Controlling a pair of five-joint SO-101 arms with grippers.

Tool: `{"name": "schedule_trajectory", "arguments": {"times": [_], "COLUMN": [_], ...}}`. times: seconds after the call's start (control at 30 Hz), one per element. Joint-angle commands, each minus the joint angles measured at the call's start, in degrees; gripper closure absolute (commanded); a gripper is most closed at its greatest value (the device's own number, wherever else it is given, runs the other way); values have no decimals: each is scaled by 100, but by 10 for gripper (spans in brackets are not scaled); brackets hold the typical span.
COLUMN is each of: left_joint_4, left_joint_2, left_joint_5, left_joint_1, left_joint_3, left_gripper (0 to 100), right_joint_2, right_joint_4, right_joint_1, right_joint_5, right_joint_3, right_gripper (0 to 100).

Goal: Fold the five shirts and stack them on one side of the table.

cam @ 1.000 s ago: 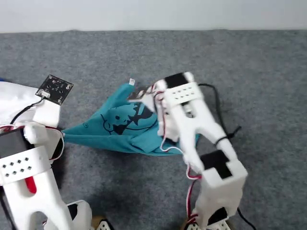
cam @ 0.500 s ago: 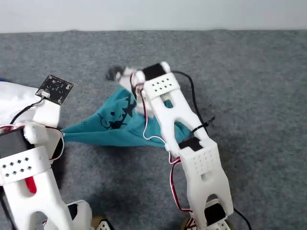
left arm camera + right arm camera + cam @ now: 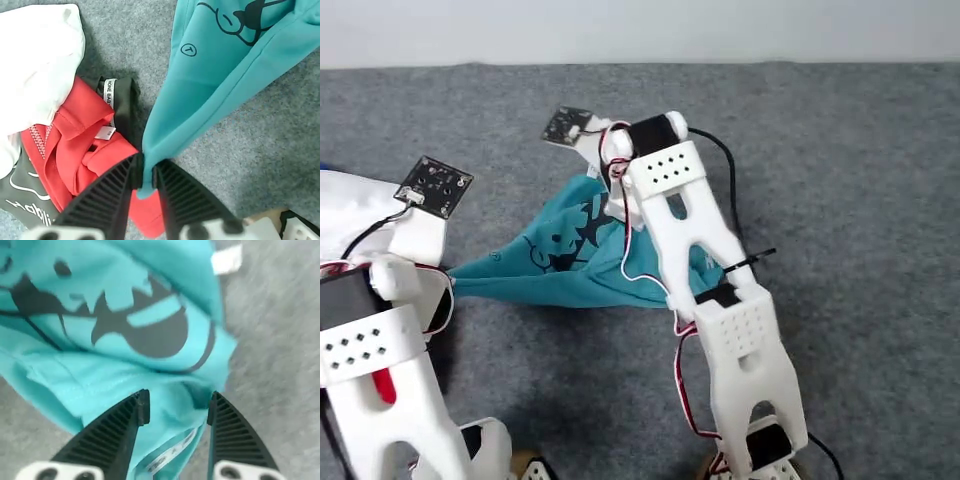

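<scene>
High view gives you the layout: the teal shirt (image 3: 560,268) lies bunched near the middle of the grey bench (image 3: 840,180), drawn into a wedge. Its long axis runs roughly from 9 o'clock to 3 o'clock, with a peak rising toward 12 o'clock.

Your left tool (image 3: 146,167) is clamped on the narrow tip of that wedge at the 9 o'clock end. The left wrist view shows its jaws pressed together on a fold of teal fabric. Just beside that pinch sit the other garments: a white shirt (image 3: 35,55), a red shirt (image 3: 75,145) and a dark shirt (image 3: 122,100), heaped at the bench's 9 o'clock side.

Your right tool (image 3: 177,400) hangs over the 12 o'clock peak with its jaws spread. Teal cloth and a sewn label show between them in the right wrist view, and I can't tell whether the fingers touch the fabric.

The next move probably turns on this: the free bulk of the shirt lies toward 3 o'clock from the left tool's pinch, and the right arm is the nearer one to it. This shirt is not yet folded, so the task looks far from done.
</scene>
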Motion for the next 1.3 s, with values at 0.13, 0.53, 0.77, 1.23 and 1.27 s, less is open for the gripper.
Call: {"name": "schedule_trajectory", "arguments": {"times": [0.13,0.53,0.77,1.23,1.27], "left_joint_4": [-211,-220,-220,-220,-220], "left_joint_2": [-79,-79,-79,-79,-79], "left_joint_5": [-44,-44,-44,-44,-44], "left_joint_1": [-53,-53,-53,-53,-53], "left_joint_3": [277,268,286,277,277], "left_gripper": [995,995,995,995,995], "right_joint_2": [-1007,-338,171,-75,-233], "right_joint_4": [224,-725,-1182,251,251], "right_joint_1": [312,365,374,1130,1200], "right_joint_5": [-97,-158,-141,844,905], "right_joint_3": [1081,1064,1064,-976,-888], "right_gripper": [736,712,724,940,950]}}
